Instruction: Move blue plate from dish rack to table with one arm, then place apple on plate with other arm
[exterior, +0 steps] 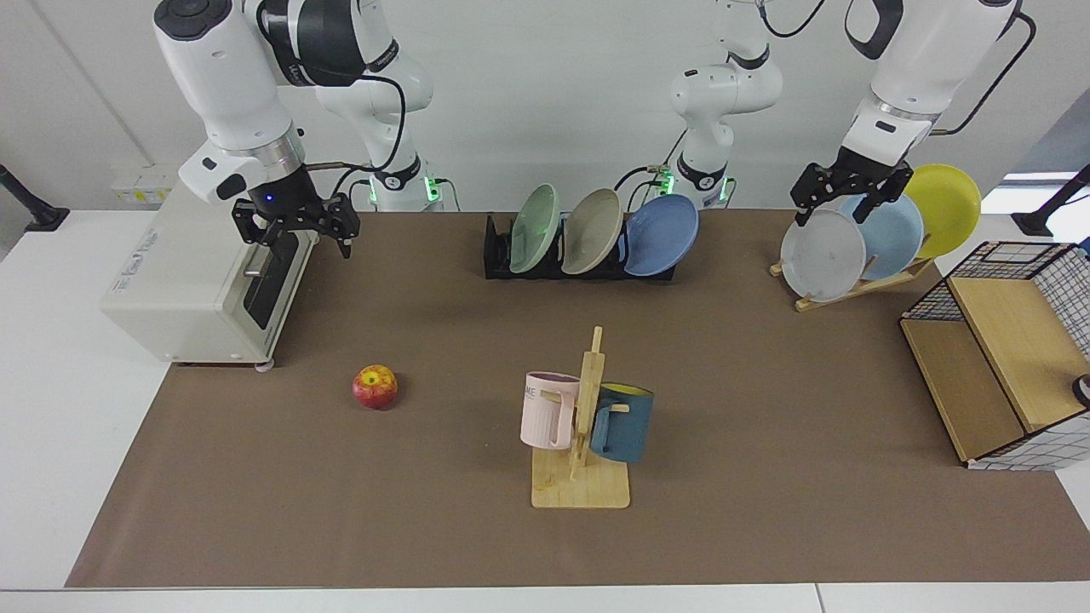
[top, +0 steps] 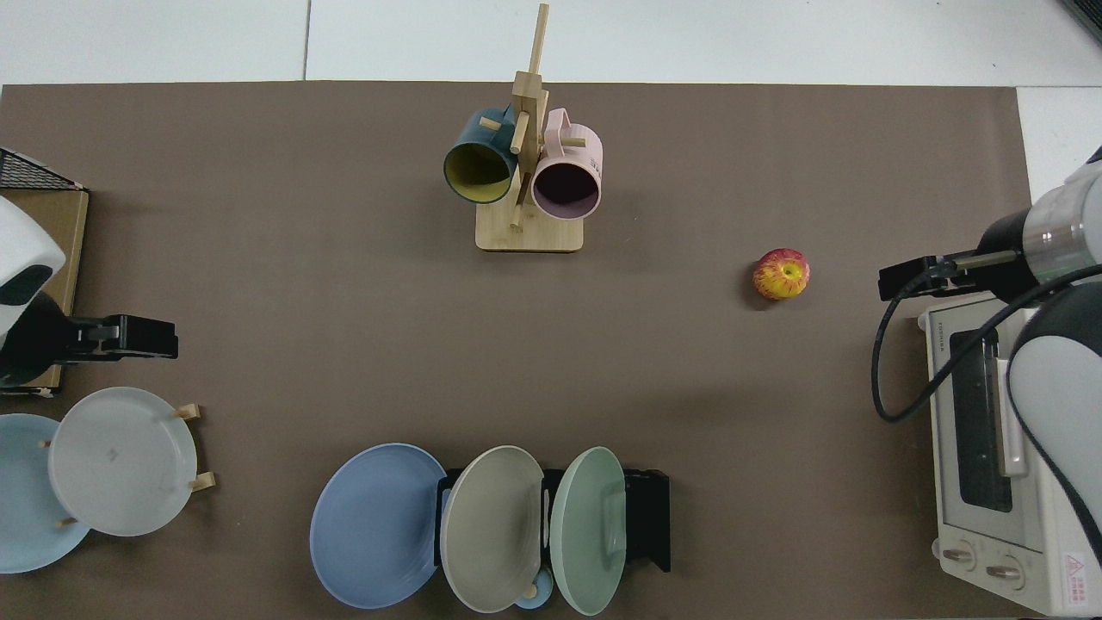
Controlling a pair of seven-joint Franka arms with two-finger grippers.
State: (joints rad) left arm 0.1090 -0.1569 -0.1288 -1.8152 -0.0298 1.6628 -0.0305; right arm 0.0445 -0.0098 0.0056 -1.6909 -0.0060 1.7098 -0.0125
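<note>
1. Nearest your facing camera stands a light wooden mug tree [exterior: 582, 443] on the brown-matted white worktop [exterior: 766, 511], carrying a pale pink mug [exterior: 547, 410] and a dark teal-blue mug [exterior: 623, 422].
2. You will find the small red apple with yellow patches [exterior: 375, 386] lying on the mat, apart from the mug tree and on the right arm's side, just in front of the cream toaster oven [exterior: 204, 285].
3. The round periwinkle-blue plate [exterior: 662, 235] leans in the low black slotted dish rack [exterior: 498, 255], at the end slot toward the left arm, just beside a beige plate [exterior: 591, 231] and a pale green plate [exterior: 534, 228].
4. Your right gripper [exterior: 294, 228] hangs above the toaster oven's front edge, fingers spread wide, holding nothing.
5. Your left gripper [exterior: 843, 194] hovers high in front of the slanted wooden plate stand [exterior: 860, 285], clear of its light grey plate [exterior: 823, 255]; its fingers appear parted and empty.
6. Neither gripper touches the blue plate or the apple.
</note>
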